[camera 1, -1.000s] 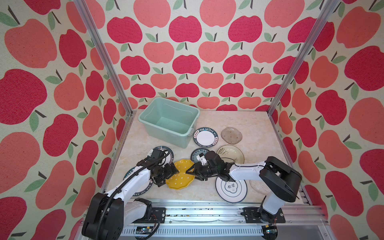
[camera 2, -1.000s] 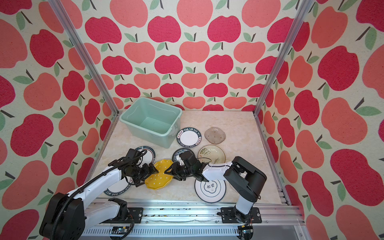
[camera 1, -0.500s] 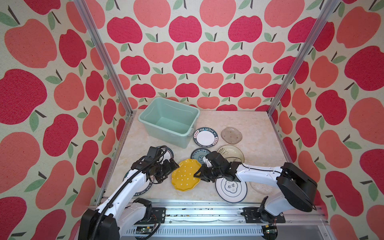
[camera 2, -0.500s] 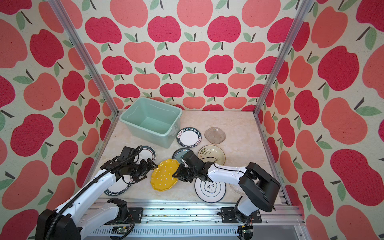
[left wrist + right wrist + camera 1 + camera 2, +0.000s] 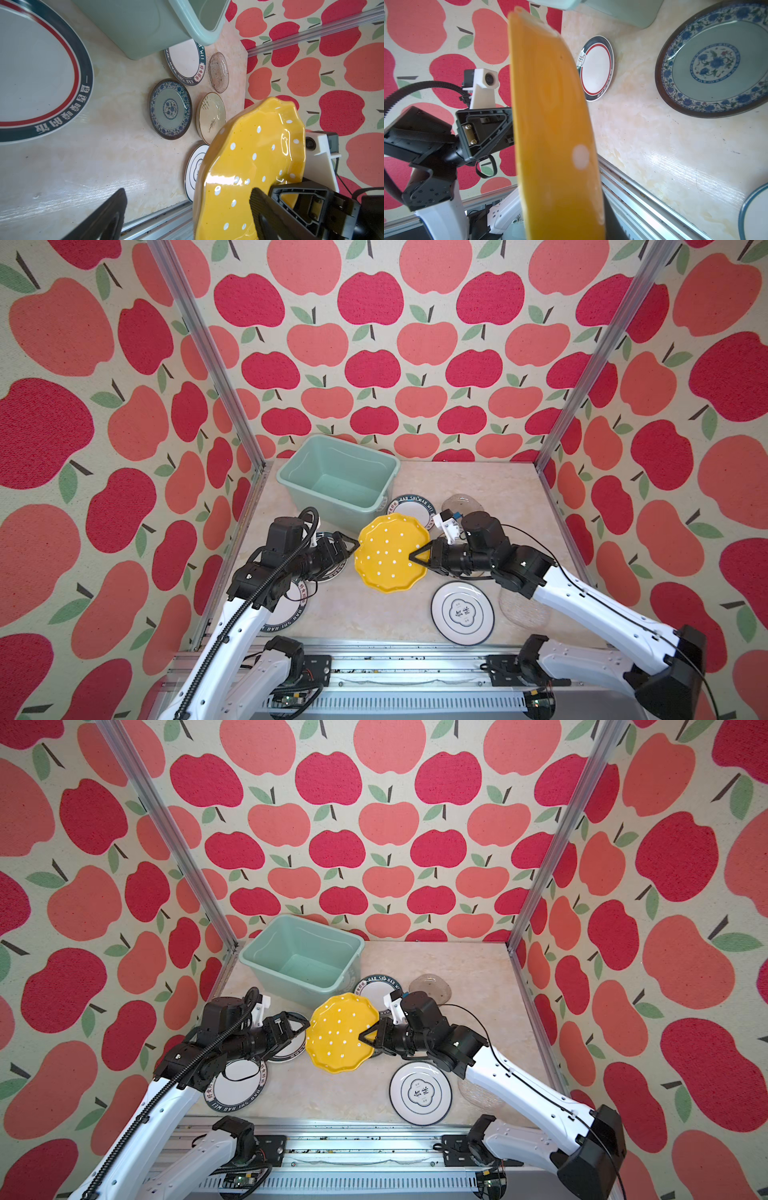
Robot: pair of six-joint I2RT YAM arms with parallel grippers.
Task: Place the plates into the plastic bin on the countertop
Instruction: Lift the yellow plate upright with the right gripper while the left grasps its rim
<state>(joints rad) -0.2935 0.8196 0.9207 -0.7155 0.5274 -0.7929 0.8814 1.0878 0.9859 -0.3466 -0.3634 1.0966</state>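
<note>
Above marbled countertop [image 5: 370,618], right tool [image 5: 415,558] pinches scalloped plate [image 5: 388,549]

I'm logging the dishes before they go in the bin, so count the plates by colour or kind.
Yellow dotted: 1
White, dark lettered rim: 3
White, centre emblem: 1
Teal patterned: 1
Cream bamboo-drawn: 1
Glass: 2
Total: 9 plates
</note>
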